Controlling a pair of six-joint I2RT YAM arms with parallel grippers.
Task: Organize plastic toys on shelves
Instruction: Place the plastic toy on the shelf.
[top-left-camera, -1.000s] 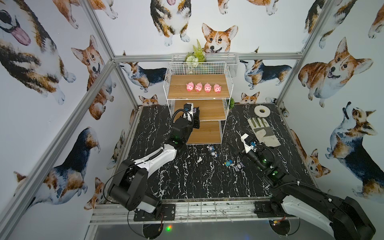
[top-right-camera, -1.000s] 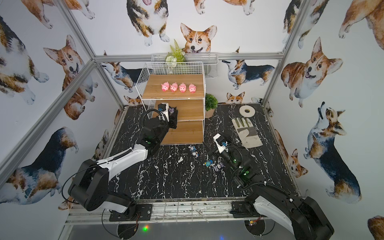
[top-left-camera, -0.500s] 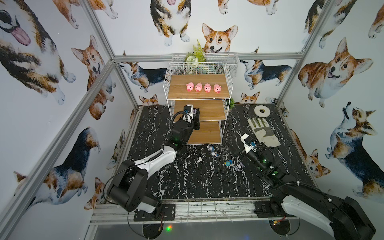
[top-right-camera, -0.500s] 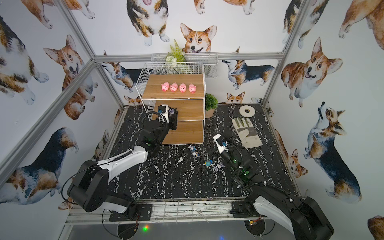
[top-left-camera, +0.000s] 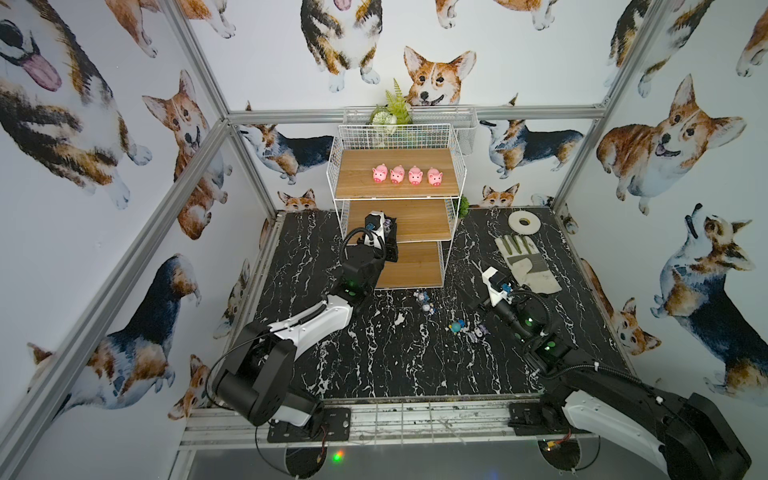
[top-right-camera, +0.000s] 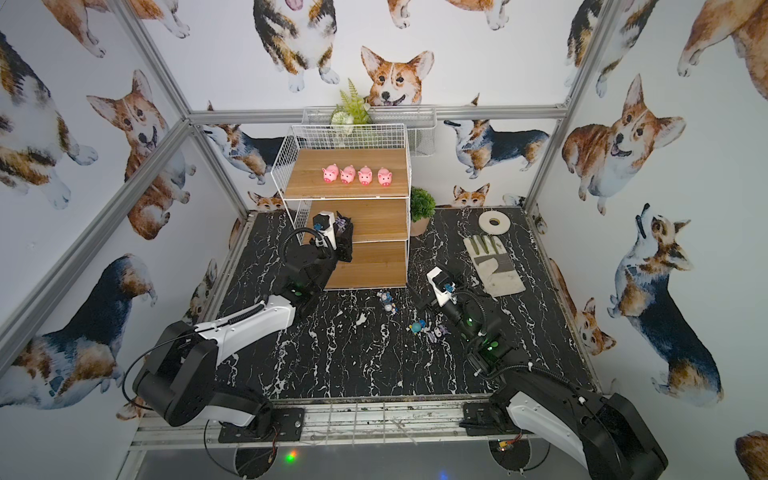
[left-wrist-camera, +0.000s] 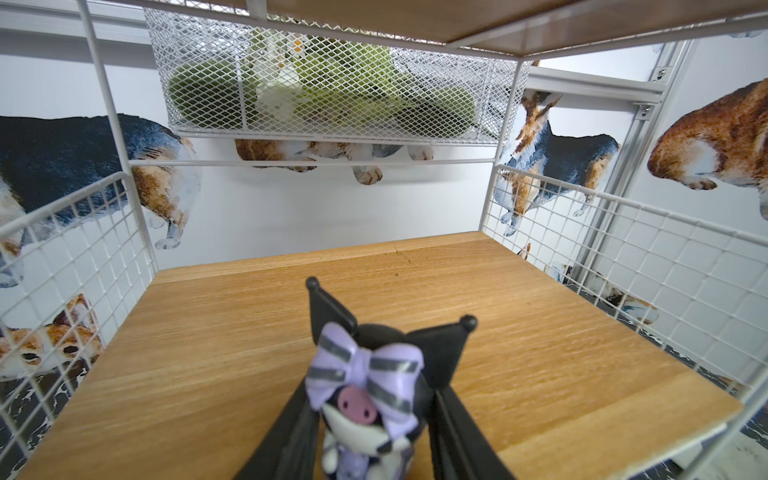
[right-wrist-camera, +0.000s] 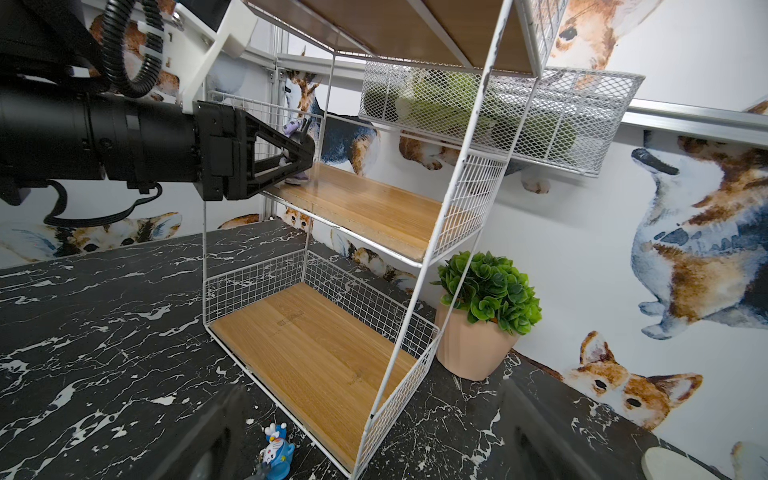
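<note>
Pink plastic first: four pink pigs (top-left-camera: 406, 175) are seen in a row on the top shelf (top-left-camera: 357, 187) of the white wire rack (top-left-camera: 456, 174), upper centre of both top views. That tier is judged done.

Middle shelf (top-left-camera: 424, 218), centre of frame: bare wood is seen, except at its front left corner. There a black-and-purple figure (left-wrist-camera: 365, 374) is gripped upright by the left gripper (top-left-camera: 388, 241), one jaw clamped on either side of its body. In the right wrist view its feet are seen at the board's front edge. Whether they touch the wood cannot be told. This placing is judged under way, with the release not yet made.

Bottom shelf (top-left-camera: 415, 268), just below centre: nothing is seen on it.

Black marble table (top-left-camera: 374, 357), lower half of frame: four toys are left. A second black-and-purple figure (top-left-camera: 478, 331) is lying just right of centre, beside a blue-grey figure (top-left-camera: 456, 327). Two more blue-grey figures (top-left-camera: 420, 296) are found just in front of the bottom shelf.

Right gripper (right-wrist-camera: 372, 388): jaws are spread wide with nothing held, low over the table, right of centre.

Tally, as judged: four of nine shelved, a fifth in hand, four to be collected
</note>
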